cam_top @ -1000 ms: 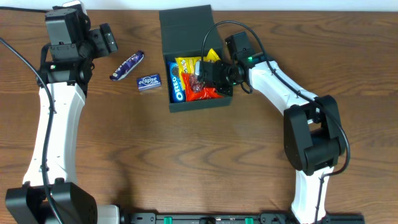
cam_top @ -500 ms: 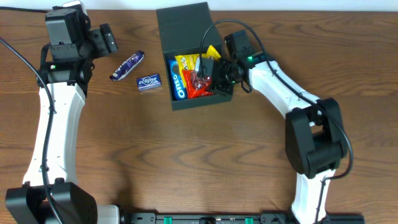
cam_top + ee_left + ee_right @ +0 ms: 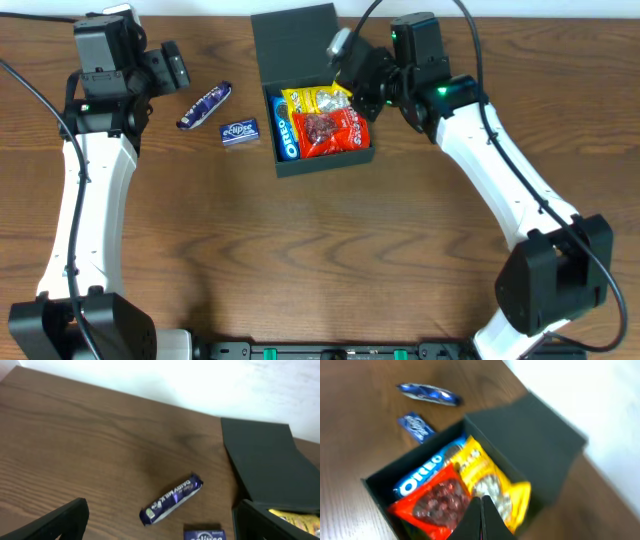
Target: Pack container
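You are partway through the packing. The dark green-black square box with a flap lid (image 3: pixel 322 166) sits at 12 o'clock on the brown wooden table (image 3: pixel 300 260). Its lid is up, and a blue Oreo pack (image 3: pixel 285 136), a yellow snack bag (image 3: pixel 318 100) and a red snack bag (image 3: pixel 332 130) lie inside. Your right claw (image 3: pixel 481 506) hangs over the box's 1 o'clock corner, pinched shut on nothing. Two things wait at the box's 9 o'clock: a purple chocolate bar (image 3: pixel 172 500) and a small blue gum box (image 3: pixel 240 131). Your left claw (image 3: pixel 172 66) is wide, at the bar's 11 o'clock. I think it should go down next, straddle the bar and close.
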